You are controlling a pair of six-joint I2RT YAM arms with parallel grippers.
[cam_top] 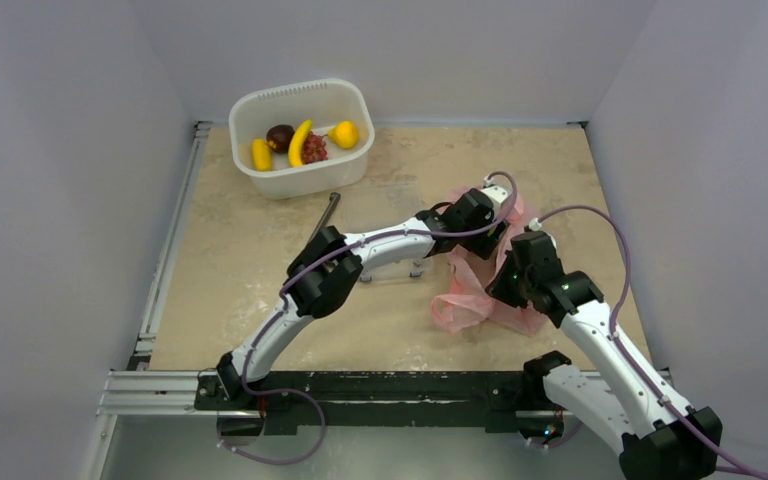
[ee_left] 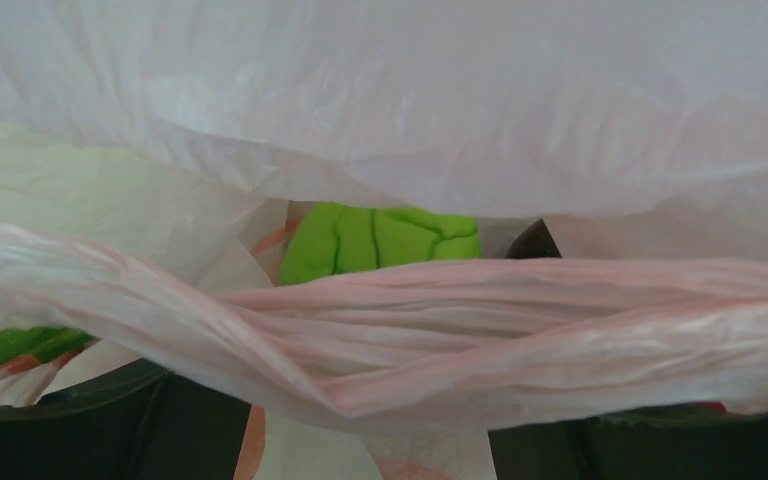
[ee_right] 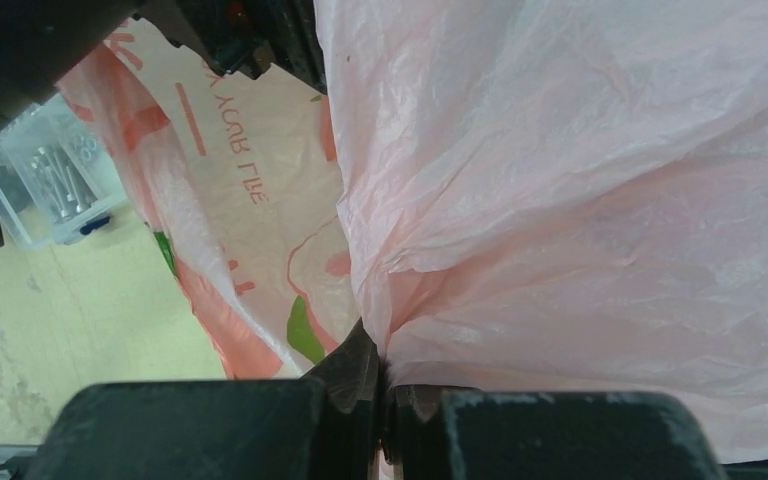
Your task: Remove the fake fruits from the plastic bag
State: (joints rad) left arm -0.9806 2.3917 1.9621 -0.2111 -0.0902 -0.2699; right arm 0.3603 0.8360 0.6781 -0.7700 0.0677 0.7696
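The pink plastic bag [cam_top: 472, 290] lies crumpled on the table's right half. My right gripper [cam_top: 508, 272] is shut on a pinch of its film [ee_right: 560, 200], with the jaws closed together [ee_right: 382, 385]. My left gripper [cam_top: 493, 203] is at the bag's far side, its fingers [ee_left: 110, 430] apart, with a twisted pink strip of bag [ee_left: 460, 330] lying across them. A bright green patch [ee_left: 380, 240] shows inside the folds; I cannot tell whether it is a fruit or print. Several fake fruits, among them a banana [cam_top: 300, 142] and a red bumpy one [cam_top: 314, 149], lie in the white tub [cam_top: 305, 178].
A clear rigid screw box [ee_right: 40, 185] stands left of the bag, under my left forearm [cam_top: 400, 268]. A dark metal rod [cam_top: 326, 214] lies in front of the tub. The enclosure walls stand close on both sides.
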